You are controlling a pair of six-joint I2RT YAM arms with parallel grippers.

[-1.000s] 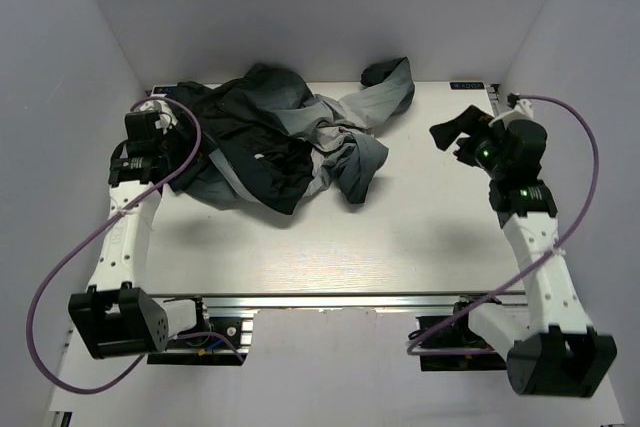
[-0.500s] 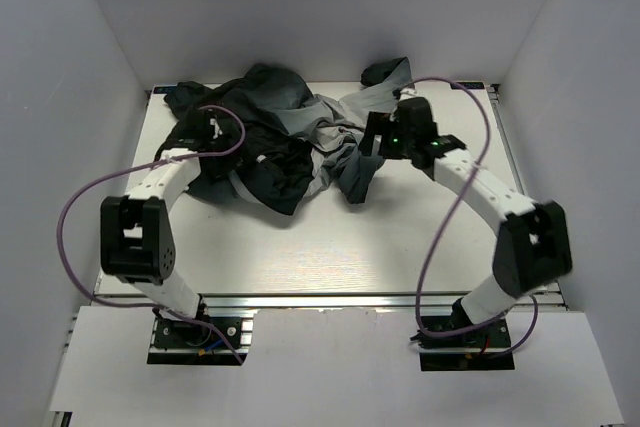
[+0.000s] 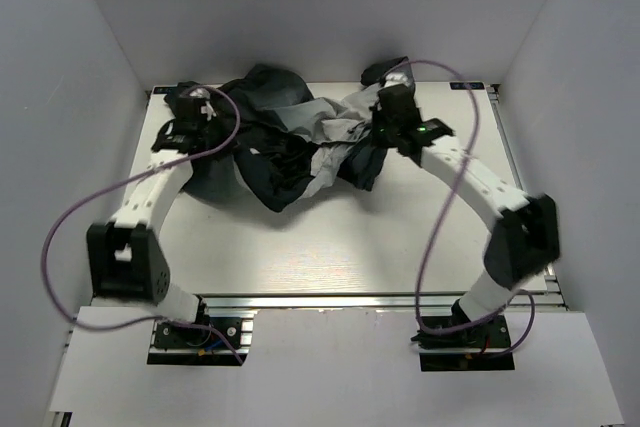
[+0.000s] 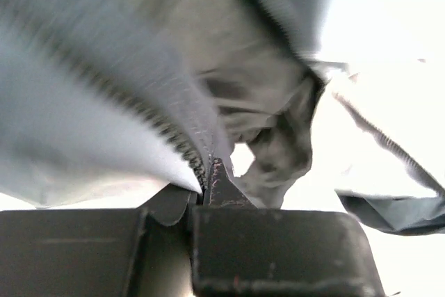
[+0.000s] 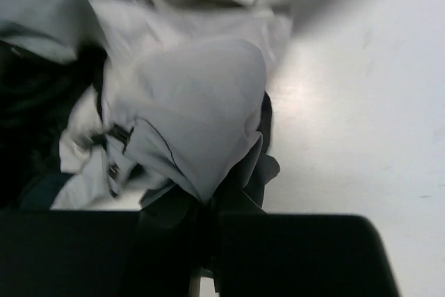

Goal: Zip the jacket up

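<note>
Seen from above, the jacket (image 3: 280, 147) lies crumpled on the far half of the table (image 3: 400, 237). The left gripper (image 3: 197, 112) is at its left edge and the right gripper (image 3: 385, 115) at its right. At the left wrist, the jaws are clamped together on a fold edged with zipper teeth (image 4: 167, 133). At the right wrist, pale grey fabric is pinched likewise — jaws closed.

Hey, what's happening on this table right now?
Two robot arms are working on a crumpled jacket lying at the far side of the table. The left arm has its jaws shut on the fabric right at the zipper teeth. The right arm has its jaws pinching a pale grey fold. The jacket looks bunched and open, not zipped yet.
</note>
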